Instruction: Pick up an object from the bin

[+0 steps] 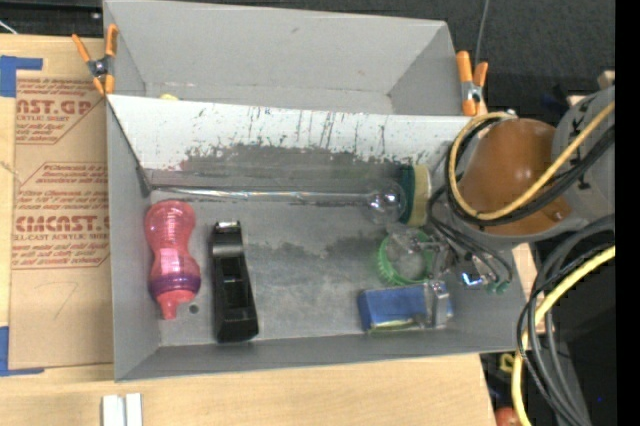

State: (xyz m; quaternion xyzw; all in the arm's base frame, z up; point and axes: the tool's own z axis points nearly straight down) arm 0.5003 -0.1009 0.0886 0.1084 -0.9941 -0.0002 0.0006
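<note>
One flat blue rectangular block [390, 308] is lying at the near right of the grey metal bin [270, 54], just left of the gripper [440, 300], which is hanging low by the block's right end, its opening impossible to tell, while a pink plastic bottle [171, 256] and a black tape dispenser [232, 282] are lying side by side at the left.

A single camera sits above the grey metal bin [280, 54] and looks steeply down, tilted from the bin's near edge toward its far wall, whose inner face shows broadly. The whole bin is in frame, with the orange-brown wrist cover [510, 179] at its right edge.
</note>
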